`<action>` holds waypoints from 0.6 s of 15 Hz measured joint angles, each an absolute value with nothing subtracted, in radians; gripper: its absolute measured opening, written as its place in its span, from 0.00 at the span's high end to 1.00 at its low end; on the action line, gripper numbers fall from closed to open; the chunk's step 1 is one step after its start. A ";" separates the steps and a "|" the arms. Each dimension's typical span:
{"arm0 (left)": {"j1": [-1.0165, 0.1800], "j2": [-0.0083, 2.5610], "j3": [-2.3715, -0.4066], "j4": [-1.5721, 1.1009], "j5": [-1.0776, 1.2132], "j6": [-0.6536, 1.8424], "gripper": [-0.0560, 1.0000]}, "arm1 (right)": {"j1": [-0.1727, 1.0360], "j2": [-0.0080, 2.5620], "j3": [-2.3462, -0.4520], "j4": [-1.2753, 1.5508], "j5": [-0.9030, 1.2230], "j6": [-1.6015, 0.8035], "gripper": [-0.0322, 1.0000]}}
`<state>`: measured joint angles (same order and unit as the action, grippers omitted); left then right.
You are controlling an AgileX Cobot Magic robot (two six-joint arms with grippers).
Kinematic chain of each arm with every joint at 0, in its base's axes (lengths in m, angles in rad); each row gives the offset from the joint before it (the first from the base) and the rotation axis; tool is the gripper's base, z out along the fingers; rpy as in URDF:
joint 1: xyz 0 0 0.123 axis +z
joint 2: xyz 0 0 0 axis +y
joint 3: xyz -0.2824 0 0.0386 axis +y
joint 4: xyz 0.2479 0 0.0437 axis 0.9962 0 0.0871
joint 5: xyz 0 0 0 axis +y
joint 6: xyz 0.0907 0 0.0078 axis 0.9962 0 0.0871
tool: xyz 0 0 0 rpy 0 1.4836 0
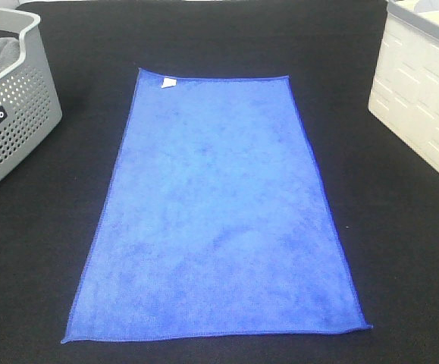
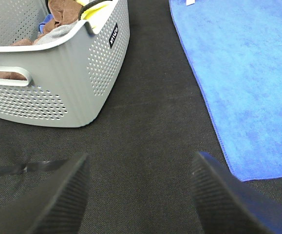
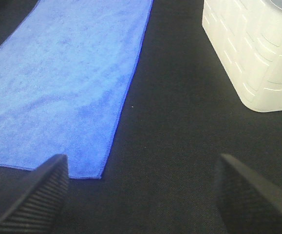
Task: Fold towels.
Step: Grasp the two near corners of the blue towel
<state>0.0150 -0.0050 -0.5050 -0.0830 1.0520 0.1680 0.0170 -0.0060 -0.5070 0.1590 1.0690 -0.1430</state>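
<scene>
A blue towel lies spread flat on the black table, long side running front to back, with a white tag at its far left corner. It also shows in the left wrist view and the right wrist view. Neither gripper shows in the high view. My left gripper is open and empty above the bare table, left of the towel's near left corner. My right gripper is open and empty above the table, just right of the towel's near right corner.
A grey perforated basket holding several cloths stands at the left, also in the left wrist view. A white crate stands at the right, also in the right wrist view. A black tape strip lies on the table.
</scene>
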 joint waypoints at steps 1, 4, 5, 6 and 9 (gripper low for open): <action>0.015 -0.005 -0.505 -0.083 1.052 0.168 0.39 | 0.017 -0.006 -0.507 0.159 1.069 -0.143 0.23; 0.015 -0.005 -0.505 -0.083 1.052 0.168 0.39 | 0.017 -0.006 -0.507 0.159 1.069 -0.143 0.23; 0.015 -0.005 -0.505 -0.083 1.052 0.168 0.39 | 0.017 -0.006 -0.507 0.159 1.069 -0.143 0.23; 0.015 -0.005 -0.505 -0.083 1.052 0.168 0.39 | 0.017 -0.006 -0.507 0.159 1.069 -0.143 0.23; 0.015 -0.005 -0.505 -0.083 1.052 0.168 0.39 | 0.017 -0.006 -0.507 0.159 1.069 -0.143 0.23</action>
<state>0.0150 -0.0050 -0.5050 -0.0830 1.0520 0.1680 0.0170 -0.0060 -0.5070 0.1590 1.0690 -0.1430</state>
